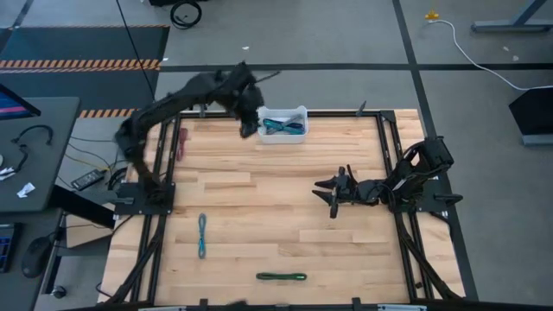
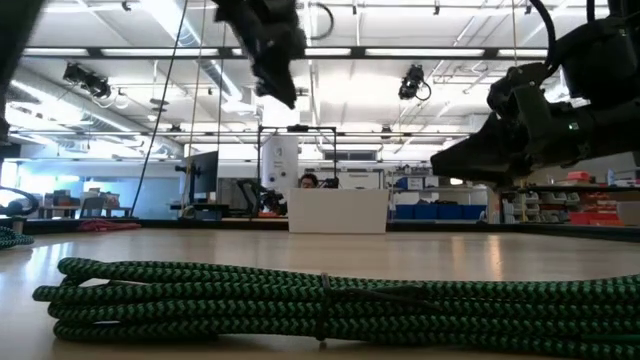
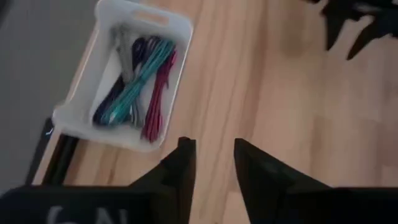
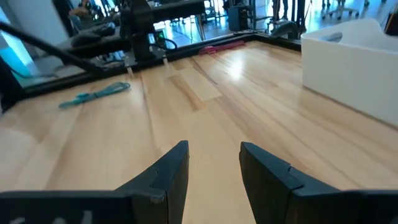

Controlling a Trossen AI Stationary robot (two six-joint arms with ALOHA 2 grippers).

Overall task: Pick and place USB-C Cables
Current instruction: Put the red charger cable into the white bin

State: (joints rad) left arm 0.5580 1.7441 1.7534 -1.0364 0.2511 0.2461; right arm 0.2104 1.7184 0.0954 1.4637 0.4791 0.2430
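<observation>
Left gripper [image 1: 250, 128] raised over far table edge, arm stretched forward, fingers [image 3: 180, 163] parted, nothing between. Right gripper [image 1: 335, 192] low at mid-table, fingers spread, empty.

Wooden table [image 1: 259, 207] carries a white bin [image 1: 283, 123] at its far edge, with a red cable [image 1: 182, 142] well left of the bin, a teal cable [image 1: 202, 235] toward the near-left, and a green cable [image 1: 281, 276] at the near edge.
</observation>
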